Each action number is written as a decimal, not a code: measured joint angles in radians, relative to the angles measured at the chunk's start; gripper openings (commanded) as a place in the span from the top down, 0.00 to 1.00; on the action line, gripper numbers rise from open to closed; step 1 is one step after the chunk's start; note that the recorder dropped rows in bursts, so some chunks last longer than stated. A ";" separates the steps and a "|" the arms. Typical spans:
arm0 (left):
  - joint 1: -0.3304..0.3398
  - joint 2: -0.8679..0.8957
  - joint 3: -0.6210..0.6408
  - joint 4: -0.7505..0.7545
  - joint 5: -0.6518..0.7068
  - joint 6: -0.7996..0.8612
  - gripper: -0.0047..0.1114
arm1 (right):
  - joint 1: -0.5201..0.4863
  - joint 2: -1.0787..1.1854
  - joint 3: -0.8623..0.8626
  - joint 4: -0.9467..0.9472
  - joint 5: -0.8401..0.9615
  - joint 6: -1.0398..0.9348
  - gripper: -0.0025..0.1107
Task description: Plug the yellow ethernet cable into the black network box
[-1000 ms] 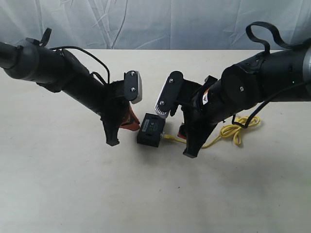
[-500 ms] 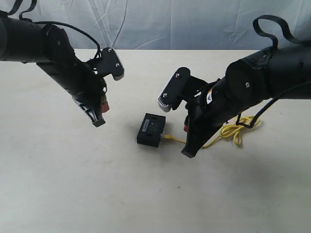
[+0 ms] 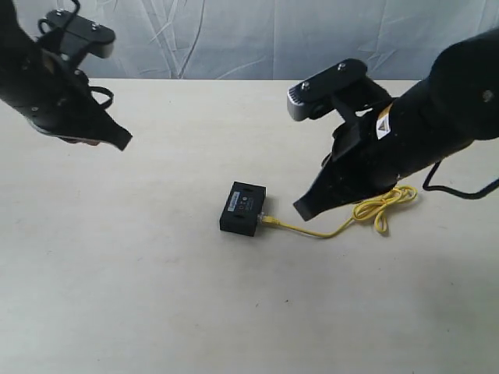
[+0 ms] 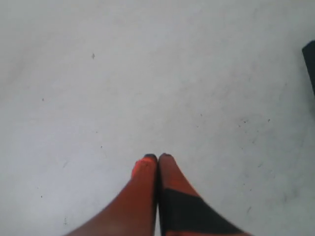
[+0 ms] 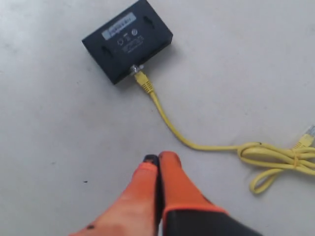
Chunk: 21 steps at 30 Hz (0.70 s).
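Exterior view: black network box (image 3: pixel 243 208) sits mid-desk. The yellow ethernet cable (image 3: pixel 323 231) is plugged into the box's 3 o'clock side and runs off toward 3 o'clock into a loose coil (image 3: pixel 383 206).
- Left end effector (image 3: pixel 121 140) is at 10 o'clock from the box, well apart and raised.
- Right end effector (image 3: pixel 304 209) is at 3 o'clock from the box, hanging well above the cable run.
- Task looks done as things lie. The main risk is the right arm: a dip and sideways sweep could hook the cable and pull the plug or drag the light box.
- Room: the desk (image 3: pixel 156 304) is bare from 6 to 9 o'clock. Its far edge at 12 o'clock meets a white curtain; the other edges are not in frame.

Left wrist view: fingertips (image 4: pixel 147 160) are pressed together, clenched on nothing, with bare desk below. A dark corner at the frame edge is likely the box. Little risk here; plenty of free room.

Right wrist view: also clenched and empty, fingertips (image 5: pixel 167 157) together.
- The box lies ahead at about 11 o'clock of the pointing line, with the plug (image 5: pixel 141 78) at its port.
- The plug looks seated, but I can't tell if the latch clicked; if it didn't, a small tug could free it.
- The cable crosses ahead of and well below the tips, with the coil and free plug (image 5: pixel 307 132) off at 3 o'clock.
- Safest exit, by my guess, is straight up and back.
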 measured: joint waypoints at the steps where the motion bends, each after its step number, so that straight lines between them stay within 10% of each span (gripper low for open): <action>1: 0.012 -0.027 0.019 -0.008 -0.016 -0.004 0.96 | 0.000 -0.018 0.000 0.003 0.000 0.004 0.98; 21: 0.239 -0.633 0.438 -0.104 -0.311 -0.035 0.96 | -0.305 -0.449 0.194 0.159 -0.023 0.017 0.98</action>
